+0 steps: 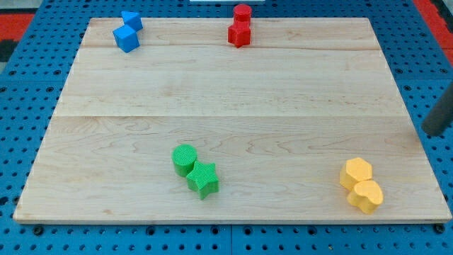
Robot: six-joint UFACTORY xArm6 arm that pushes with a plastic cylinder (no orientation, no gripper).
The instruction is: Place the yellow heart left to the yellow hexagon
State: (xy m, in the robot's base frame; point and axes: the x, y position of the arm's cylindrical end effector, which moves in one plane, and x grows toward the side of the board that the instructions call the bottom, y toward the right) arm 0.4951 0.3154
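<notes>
Yellow pair sits touching at the lower right, with the gripper off to the right edge.

Nearest the frame's bottom, the yellow heart (pixel 366 196) lies touching the yellow hexagon (pixel 355 173), set just below it and a shade to its right, so it is on the wrong side for now. Of the gripper on this arm, only a dark, rod-like part shows; it enters at the right edge, above and right of the pair, and my tip (pixel 431 132) seems to sit just off the tabletop (pixel 226 106). To my eye, the heart must go round to the hexagon's left. Further left are the green cylinder (pixel 184 160) and green star (pixel 203 178). At the top stand two blue blocks (pixel 127 32) and two red blocks (pixel 241 27). No writing is readable.
</notes>
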